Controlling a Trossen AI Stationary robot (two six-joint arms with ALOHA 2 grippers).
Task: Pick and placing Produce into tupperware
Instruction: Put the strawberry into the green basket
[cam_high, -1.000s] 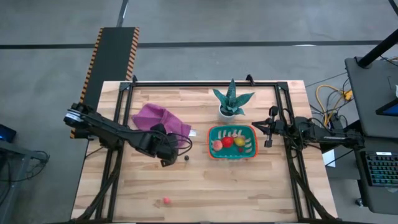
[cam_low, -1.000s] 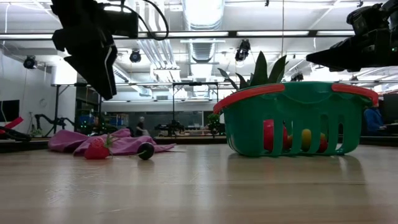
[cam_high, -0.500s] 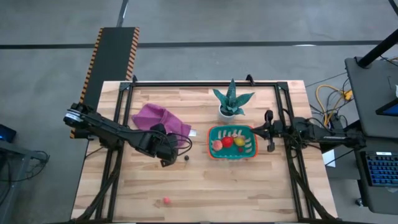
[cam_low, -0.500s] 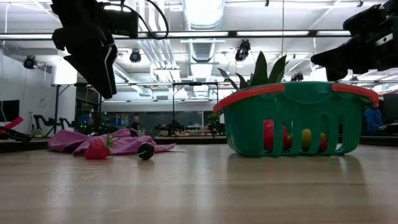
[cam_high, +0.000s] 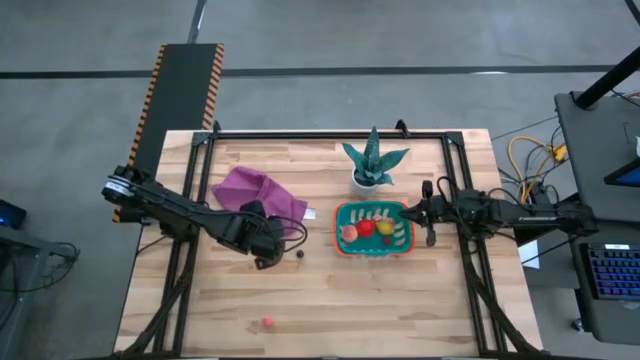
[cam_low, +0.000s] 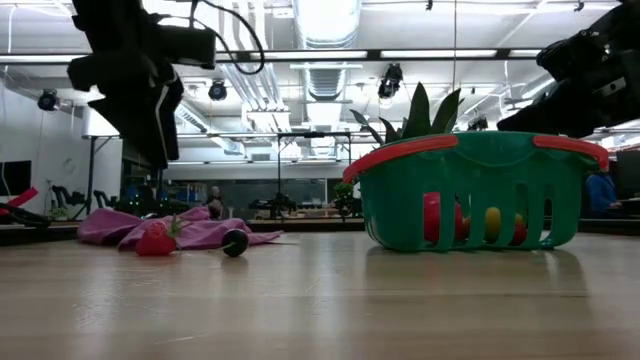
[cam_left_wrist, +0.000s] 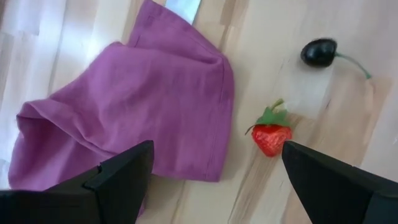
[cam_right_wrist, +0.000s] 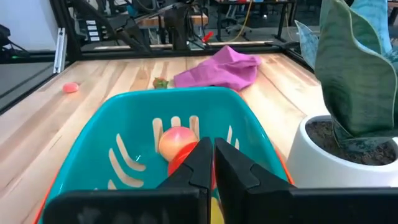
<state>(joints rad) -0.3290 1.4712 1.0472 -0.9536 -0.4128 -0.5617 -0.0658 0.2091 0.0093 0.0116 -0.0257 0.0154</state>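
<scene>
The teal tub (cam_high: 374, 228) with red handles stands right of the table's centre and holds a peach (cam_high: 349, 233), a red (cam_high: 366, 227) and a yellow fruit (cam_high: 386, 229). A strawberry (cam_left_wrist: 272, 135) and a dark stemmed fruit (cam_left_wrist: 318, 52) lie on the wood next to the purple cloth (cam_left_wrist: 124, 106). A pink piece (cam_high: 268, 322) lies near the table's near edge. My left gripper (cam_left_wrist: 216, 155) hangs open above the strawberry and the cloth's edge. My right gripper (cam_right_wrist: 213, 149) is shut and hovers at the tub's right rim (cam_right_wrist: 155, 199), above it.
A green spiky plant in a white pot (cam_high: 372, 165) stands just beyond the tub, close to my right arm. The cloth (cam_high: 258, 190) lies crumpled left of centre. Bare wood stretches across the table's near half.
My right gripper has moved toward the table's left, closing in on the tub's right rim, its fingers staying shut. My left gripper has shifted slightly toward the table's left above the strawberry. Nothing on the table has moved.
</scene>
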